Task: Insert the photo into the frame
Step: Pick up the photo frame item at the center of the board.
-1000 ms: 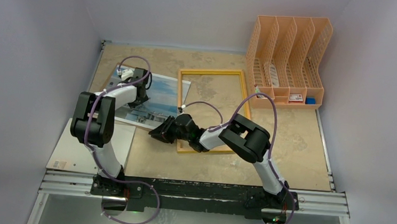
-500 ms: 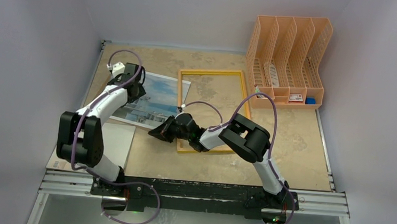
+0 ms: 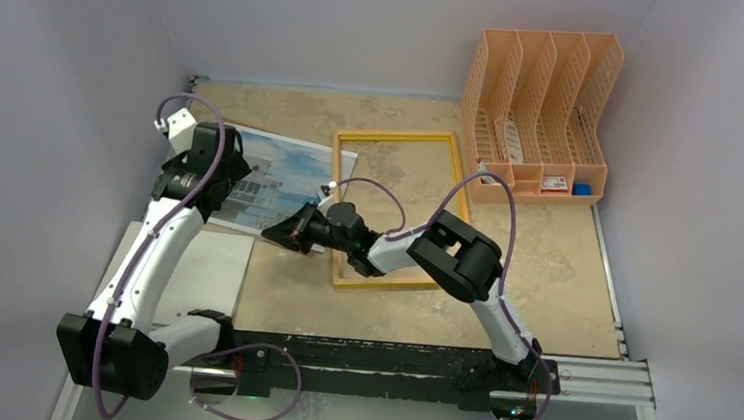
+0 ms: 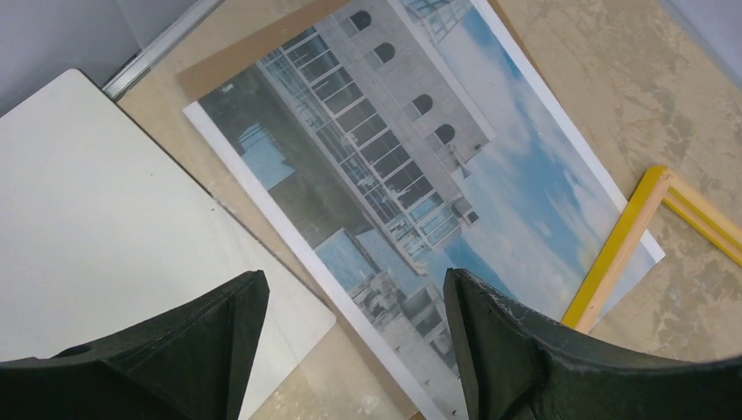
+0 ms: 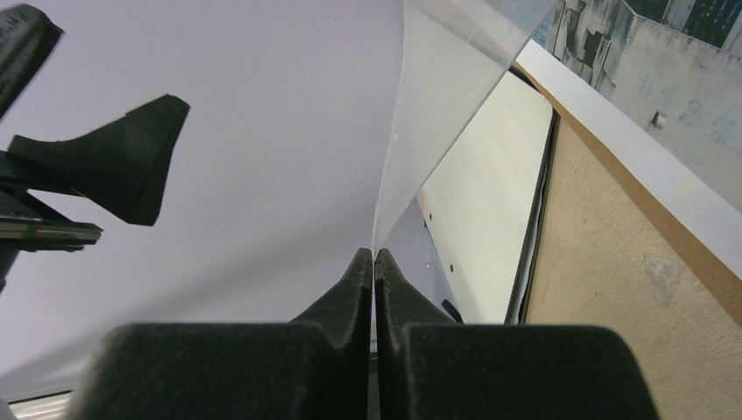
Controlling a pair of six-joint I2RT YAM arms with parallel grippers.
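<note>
The photo (image 3: 276,172) of a white building under blue sky lies face up on a brown backing board (image 4: 254,66) at the table's far left. The yellow frame (image 3: 399,137) lies to its right, and its left bar (image 4: 617,249) crosses the photo's right end. My right gripper (image 3: 279,231) sits low at the photo's near edge. In the right wrist view its jaws (image 5: 374,254) are shut on a thin clear plastic sheet that runs up to the photo (image 5: 647,61). My left gripper (image 3: 207,195) hangs open above the photo (image 4: 394,166), holding nothing (image 4: 354,289).
A blank grey-white panel (image 3: 177,275) lies at the near left, beside the backing board (image 5: 630,184). A peach file rack (image 3: 536,113) stands at the far right with small items in it. Purple-grey walls close in both sides and the back.
The left arm has swung up and back towards the left wall, its jaws opening wider. The right gripper has shut on the clear sheet's edge and shifted left and slightly away from me.
</note>
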